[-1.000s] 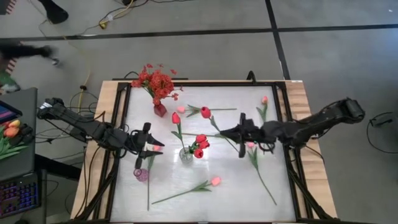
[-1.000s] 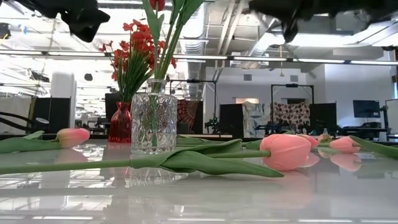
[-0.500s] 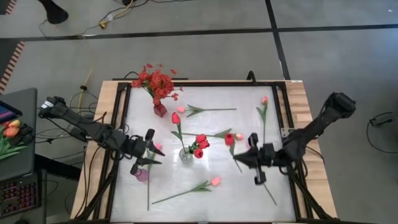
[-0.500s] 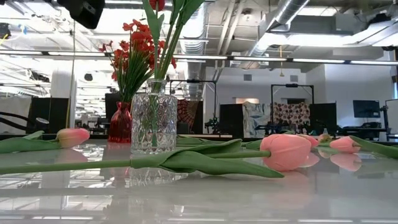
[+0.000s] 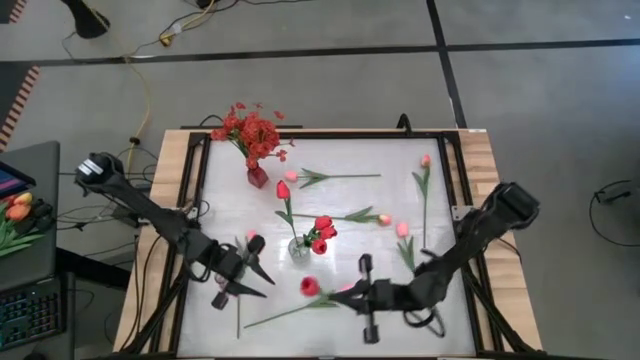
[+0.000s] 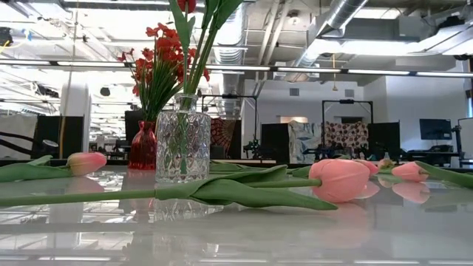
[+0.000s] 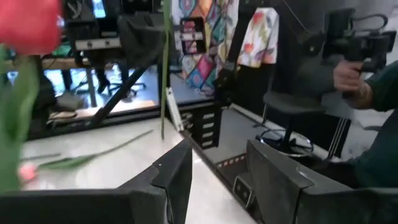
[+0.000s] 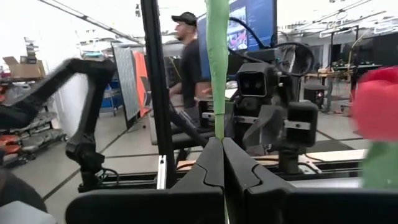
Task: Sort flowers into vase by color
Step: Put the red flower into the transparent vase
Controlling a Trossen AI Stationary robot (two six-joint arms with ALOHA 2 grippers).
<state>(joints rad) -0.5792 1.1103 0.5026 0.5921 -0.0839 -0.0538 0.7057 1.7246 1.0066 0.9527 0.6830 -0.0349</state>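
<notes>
floor (image 5: 520,90): grey, dark seams | ceiling (image 6: 325,22): exposed ducts, strip lights | desk (image 5: 25,240): left of table | office chair (image 7: 292,106): dark

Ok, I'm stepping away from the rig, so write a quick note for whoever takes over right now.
Right claw: shut on a red tulip by its stem, near the front edge.
Left claw: open, empty, beside the small pink vase.
Done: red tulips in the clear vase; red spray in the red vase.
Left: the held tulip and several pink tulips lying on the table.
</notes>
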